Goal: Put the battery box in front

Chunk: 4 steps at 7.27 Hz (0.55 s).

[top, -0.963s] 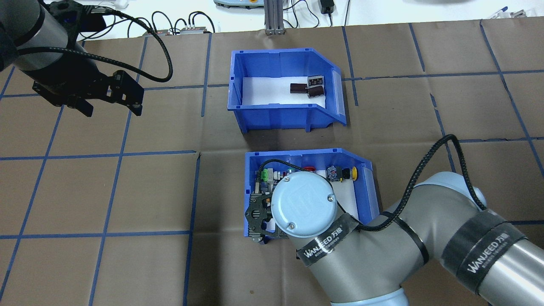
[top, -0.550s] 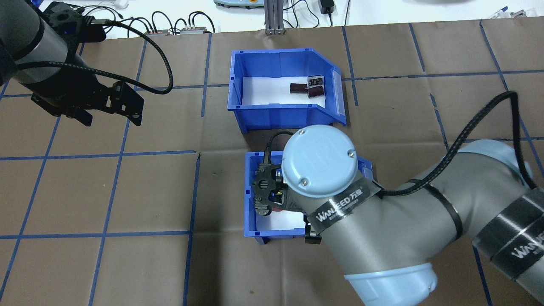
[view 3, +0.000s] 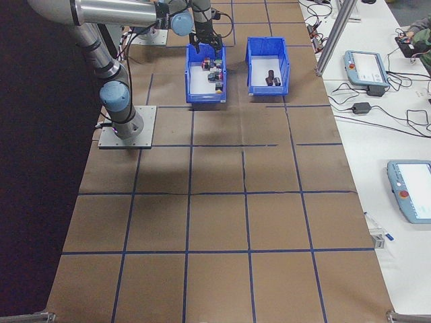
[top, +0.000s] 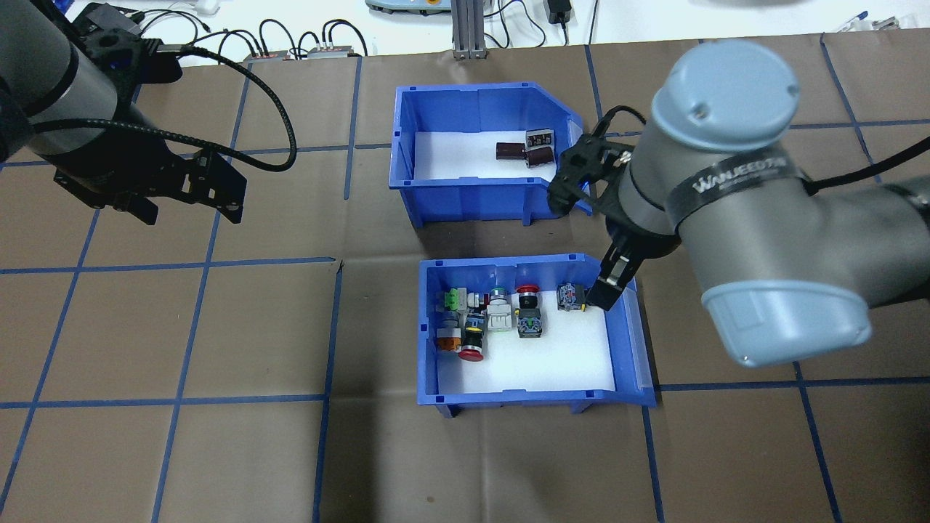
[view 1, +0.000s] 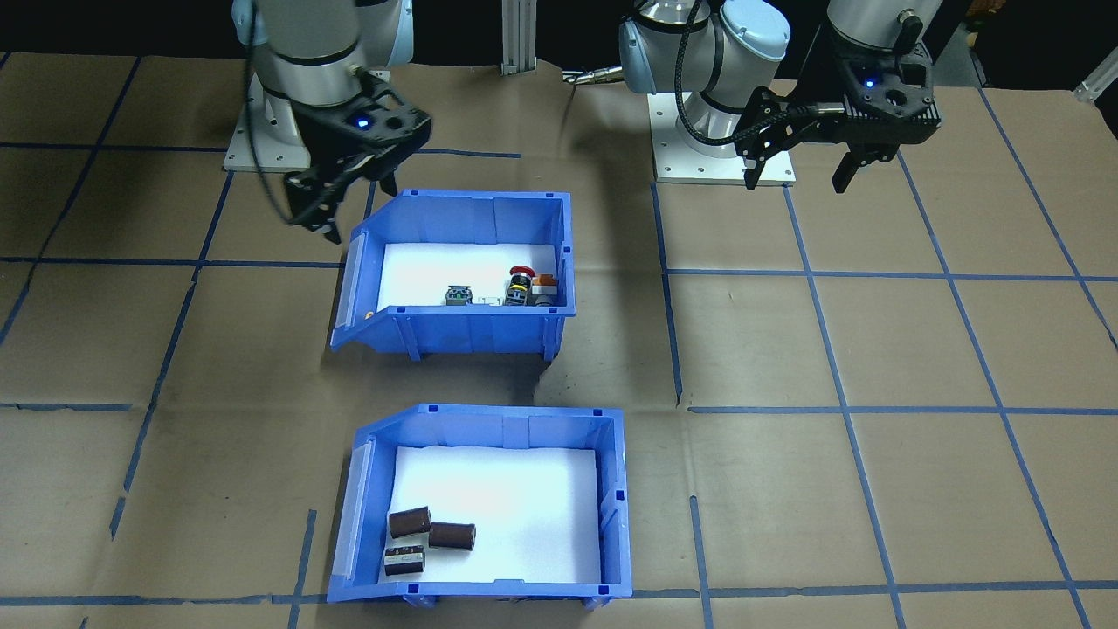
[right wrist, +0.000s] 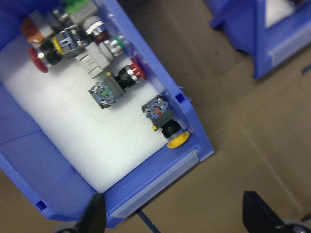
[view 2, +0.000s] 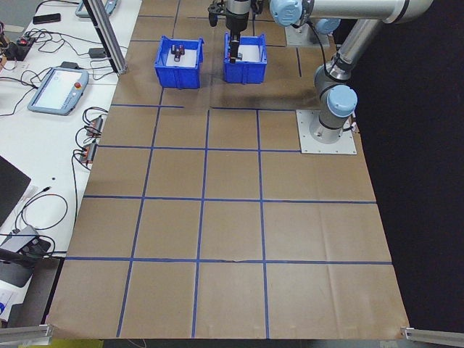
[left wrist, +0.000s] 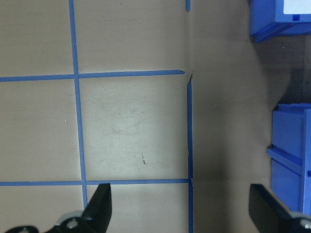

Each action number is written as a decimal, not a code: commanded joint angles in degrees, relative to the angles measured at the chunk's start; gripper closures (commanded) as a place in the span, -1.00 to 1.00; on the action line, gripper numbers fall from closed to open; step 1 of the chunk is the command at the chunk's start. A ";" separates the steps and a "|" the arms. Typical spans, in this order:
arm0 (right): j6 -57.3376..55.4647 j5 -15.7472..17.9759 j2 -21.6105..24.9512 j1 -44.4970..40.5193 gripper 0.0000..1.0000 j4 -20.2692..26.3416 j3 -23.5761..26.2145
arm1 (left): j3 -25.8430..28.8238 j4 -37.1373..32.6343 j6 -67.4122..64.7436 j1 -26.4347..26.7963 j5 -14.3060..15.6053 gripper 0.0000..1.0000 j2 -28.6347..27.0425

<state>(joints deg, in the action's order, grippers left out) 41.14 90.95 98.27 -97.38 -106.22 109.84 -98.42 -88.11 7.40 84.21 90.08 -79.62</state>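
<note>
The battery box (top: 465,192), a blue bin with a white liner and three dark cells (top: 527,149), stands on the far row, also seen in the front-facing view (view 1: 489,424) and at the top right of both wrist views (left wrist: 277,19) (right wrist: 252,34). My right gripper (top: 583,245) hangs open and empty over the gap between the two bins, at their sloped right ends (view 1: 345,210) (right wrist: 177,221). My left gripper (top: 190,211) is open over bare table far to the left (view 1: 797,182) (left wrist: 182,213).
A second blue bin (top: 436,327) with red, yellow and green push-buttons (top: 501,316) sits nearer the robot, directly behind the battery box (view 1: 472,332) (right wrist: 29,160). Brown paper with blue tape lines covers the table. Cables and tablets lie beyond the far edge (top: 305,43).
My right arm has lifted off the button bin's near-left corner and swung right and away, to the gap by the bins' sloped ends. Both bins stayed put; the left gripper barely shifted.
</note>
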 commanded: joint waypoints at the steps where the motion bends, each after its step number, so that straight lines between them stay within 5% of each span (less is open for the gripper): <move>1: -15.41 -0.24 -0.36 7.00 -1.00 9.40 -7.24 | -0.01 -0.13 0.42 -0.01 0.01 -0.98 0.00; 4: -37.89 -0.16 -1.67 8.96 -1.00 16.91 -14.04 | -0.01 -0.04 0.42 -0.01 0.01 -0.98 -0.71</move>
<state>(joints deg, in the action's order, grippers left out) 12.70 90.76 97.31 -88.86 -91.82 97.72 -98.44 -88.20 7.81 84.20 90.09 -80.06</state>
